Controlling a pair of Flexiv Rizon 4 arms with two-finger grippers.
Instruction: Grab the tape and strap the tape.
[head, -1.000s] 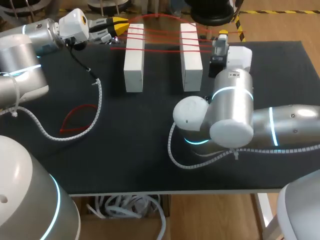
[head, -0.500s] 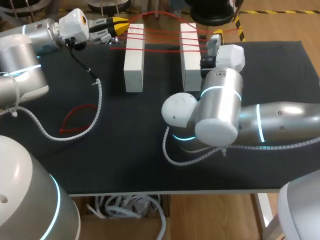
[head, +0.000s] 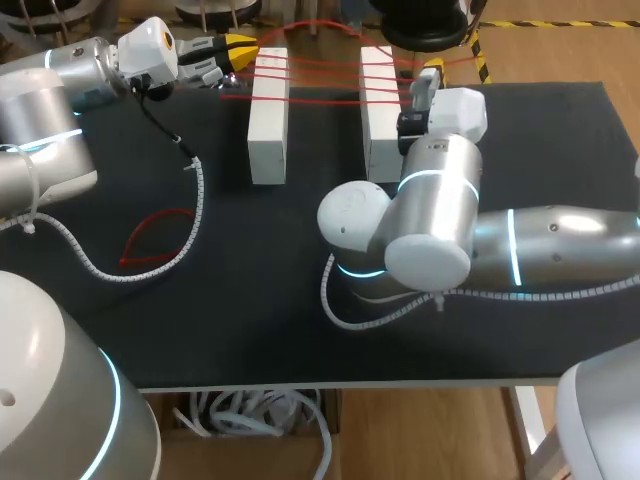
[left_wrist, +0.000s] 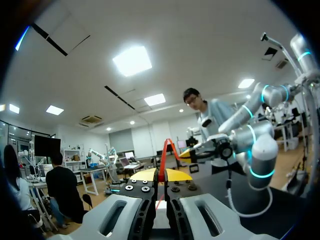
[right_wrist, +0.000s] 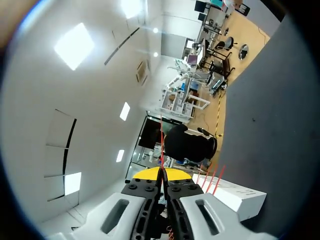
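Red tape (head: 320, 68) in several strands across left white block (head: 268, 120) and right white block (head: 380, 115) on black desk (head: 250, 300), left claw (head: 240, 47) clamped on its end beside left block, right claw (head: 430, 72) pinched on a strand at right block's far corner.

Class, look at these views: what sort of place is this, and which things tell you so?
Probably a robotics lab test bench: two robot arms at a black-topped table, the left gripper and right gripper each shut on red tape strung across two white blocks.
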